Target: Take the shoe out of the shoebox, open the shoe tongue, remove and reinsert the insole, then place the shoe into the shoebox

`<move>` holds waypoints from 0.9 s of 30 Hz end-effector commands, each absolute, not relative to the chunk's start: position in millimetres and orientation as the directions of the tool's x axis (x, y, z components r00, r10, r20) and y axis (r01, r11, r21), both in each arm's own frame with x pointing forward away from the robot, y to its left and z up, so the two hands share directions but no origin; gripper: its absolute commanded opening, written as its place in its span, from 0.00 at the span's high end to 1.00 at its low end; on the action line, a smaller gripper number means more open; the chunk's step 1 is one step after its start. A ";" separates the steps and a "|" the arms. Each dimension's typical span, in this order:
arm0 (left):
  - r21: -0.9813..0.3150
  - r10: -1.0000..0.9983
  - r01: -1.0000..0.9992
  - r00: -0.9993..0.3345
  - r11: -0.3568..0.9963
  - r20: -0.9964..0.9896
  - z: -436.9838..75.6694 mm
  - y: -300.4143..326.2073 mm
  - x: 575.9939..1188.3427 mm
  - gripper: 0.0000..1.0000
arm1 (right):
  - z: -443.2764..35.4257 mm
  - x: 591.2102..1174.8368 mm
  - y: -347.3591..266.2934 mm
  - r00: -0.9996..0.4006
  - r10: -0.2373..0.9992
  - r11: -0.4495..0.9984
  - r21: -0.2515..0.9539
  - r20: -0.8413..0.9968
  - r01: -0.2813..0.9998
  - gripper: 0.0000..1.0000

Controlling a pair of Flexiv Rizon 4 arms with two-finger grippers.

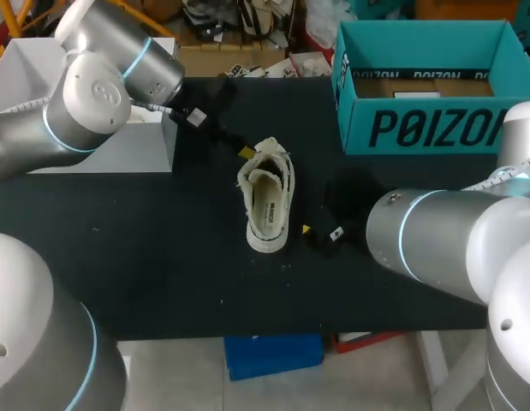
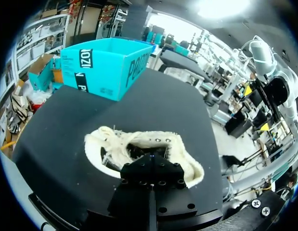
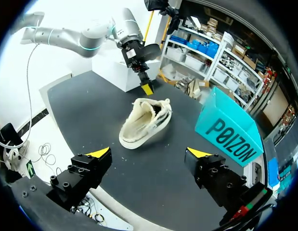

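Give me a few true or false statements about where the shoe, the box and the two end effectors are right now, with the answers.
1. The shoe lies on the table, outside the shoebox. True.
2. The right end effector is shut on the shoe. False: it is open and apart from the shoe.
3. The shoebox has its lid on. False: its top is open.
4. The left end effector is at the shoe. True.

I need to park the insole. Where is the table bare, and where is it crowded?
Bare: the table left of the shoe, from the white box to the front edge. Crowded: around the shoe, left end effector at its opening, right end effector beside it.
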State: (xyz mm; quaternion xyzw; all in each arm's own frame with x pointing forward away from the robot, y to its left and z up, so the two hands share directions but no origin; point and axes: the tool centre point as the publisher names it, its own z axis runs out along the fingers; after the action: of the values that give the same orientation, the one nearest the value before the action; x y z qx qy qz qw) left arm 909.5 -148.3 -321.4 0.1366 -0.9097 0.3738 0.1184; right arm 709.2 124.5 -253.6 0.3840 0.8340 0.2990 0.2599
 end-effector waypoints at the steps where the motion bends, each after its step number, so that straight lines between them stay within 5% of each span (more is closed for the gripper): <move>1: -0.640 -0.171 -0.342 -0.934 0.688 0.315 -320.4 -139.9 899.7 1.00 | -254.6 700.6 121.9 -0.567 0.798 0.521 0.708 -0.206 0.476 0.00; 27: -0.550 -0.134 -0.337 -0.917 0.764 0.376 -360.6 -160.1 877.2 1.00 | -254.6 700.6 121.9 -0.567 0.798 0.521 0.708 -0.206 0.476 0.00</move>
State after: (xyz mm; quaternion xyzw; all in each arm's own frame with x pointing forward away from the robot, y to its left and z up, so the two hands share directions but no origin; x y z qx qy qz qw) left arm 877.8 -158.4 -358.1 0.1264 -0.9249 0.3210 0.1595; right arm 709.2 124.5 -253.6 0.3840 0.8340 0.2990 0.2598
